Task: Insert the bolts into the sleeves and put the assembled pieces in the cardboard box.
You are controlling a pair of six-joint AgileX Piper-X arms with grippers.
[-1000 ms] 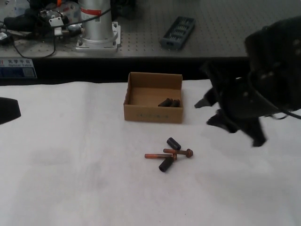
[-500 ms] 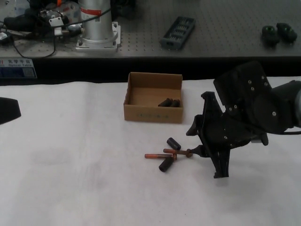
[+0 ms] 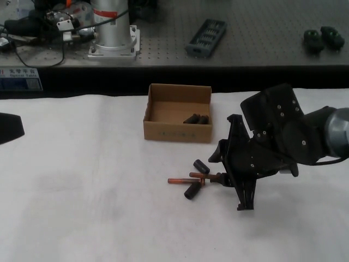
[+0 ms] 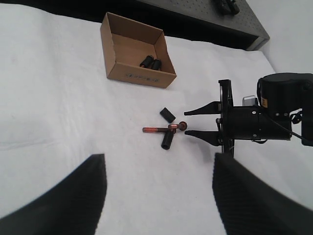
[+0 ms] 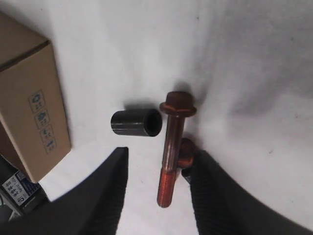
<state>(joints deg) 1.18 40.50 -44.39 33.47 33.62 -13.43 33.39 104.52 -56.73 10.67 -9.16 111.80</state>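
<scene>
The right tool (image 4: 186, 123) has come nearer the bolts (image 4: 155, 129), part open and empty, covering one head.

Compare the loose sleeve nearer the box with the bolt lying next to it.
Colour: the sleeve is black, the bolt coppery brown.
Length: the sleeve is a short stub, the bolt longer.
Form: the sleeve is a hollow tube, the bolt a solid shank with a flanged head.
Both lie flat on the white cloth, unassembled.
</scene>
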